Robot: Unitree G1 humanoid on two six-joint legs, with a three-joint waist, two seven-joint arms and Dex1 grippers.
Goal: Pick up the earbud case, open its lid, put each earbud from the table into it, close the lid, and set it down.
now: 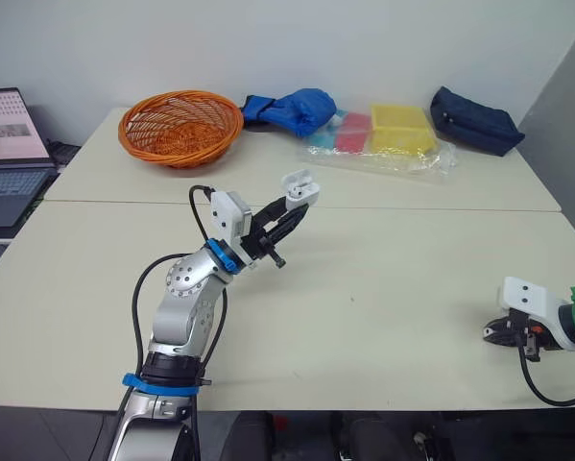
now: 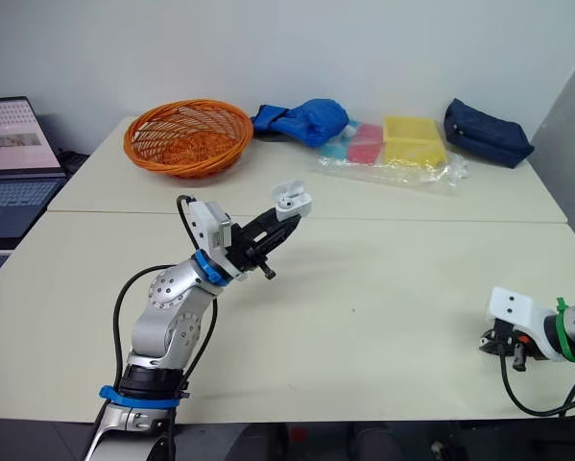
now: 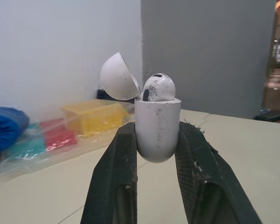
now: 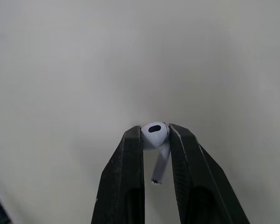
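Right gripper pinches the earbud by its head; judged light, slippery, easily dropped. Left gripper clamps the earbud case across its rigid, smooth body, lid open.

One earbud case, two earbuds, one orange basket, one laptop, one navy pouch.

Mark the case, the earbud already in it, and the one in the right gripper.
Case [image 3: 157, 128]: left wrist view, front of its body.
Seated earbud [image 3: 158, 87]: left wrist view, its head above the case rim.
Held earbud [image 4: 154, 132]: right wrist view, its rounded head.
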